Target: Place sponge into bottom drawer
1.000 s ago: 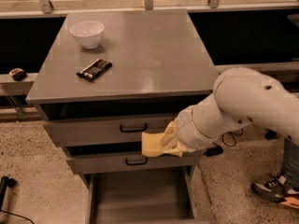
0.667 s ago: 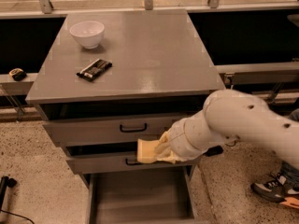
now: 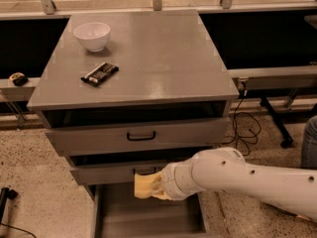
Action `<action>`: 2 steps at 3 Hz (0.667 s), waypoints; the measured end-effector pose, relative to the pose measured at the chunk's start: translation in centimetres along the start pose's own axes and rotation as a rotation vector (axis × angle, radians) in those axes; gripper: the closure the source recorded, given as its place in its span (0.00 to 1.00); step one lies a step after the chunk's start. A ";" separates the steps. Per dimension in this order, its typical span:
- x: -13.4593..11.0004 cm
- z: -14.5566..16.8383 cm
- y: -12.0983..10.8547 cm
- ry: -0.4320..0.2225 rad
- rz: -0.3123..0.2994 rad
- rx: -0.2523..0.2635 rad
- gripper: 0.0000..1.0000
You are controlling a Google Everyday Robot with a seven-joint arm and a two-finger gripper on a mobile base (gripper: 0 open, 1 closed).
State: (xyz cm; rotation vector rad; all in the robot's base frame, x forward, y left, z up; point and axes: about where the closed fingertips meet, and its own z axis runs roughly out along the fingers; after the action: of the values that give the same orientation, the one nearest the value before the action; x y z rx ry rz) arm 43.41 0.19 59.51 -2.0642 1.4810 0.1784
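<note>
The pale yellow sponge (image 3: 145,185) is held at the end of my white arm, in front of the middle drawer's front and just above the open bottom drawer (image 3: 148,217). My gripper (image 3: 159,186) sits right behind the sponge and is closed on it; the sponge and the wrist hide most of it. The bottom drawer is pulled out below, a shallow grey tray whose floor shows under the sponge.
A white bowl (image 3: 92,35) and a black flat packet (image 3: 99,74) lie on the grey cabinet top (image 3: 163,58). The top drawer (image 3: 141,135) with a black handle is slightly open. Cables (image 3: 245,128) hang at the right of the cabinet.
My arm has moved down and to the left with the sponge, from beside the top drawer's handle to the level of the middle drawer, over the open bottom drawer.
</note>
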 end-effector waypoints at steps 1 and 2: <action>-0.1 0.0 -0.5 -0.002 0.004 0.016 1.00; 3.1 1.9 2.5 0.003 0.073 0.008 1.00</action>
State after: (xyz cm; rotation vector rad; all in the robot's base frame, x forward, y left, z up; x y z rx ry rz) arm 42.77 -1.86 55.67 -2.0064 1.5572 0.1972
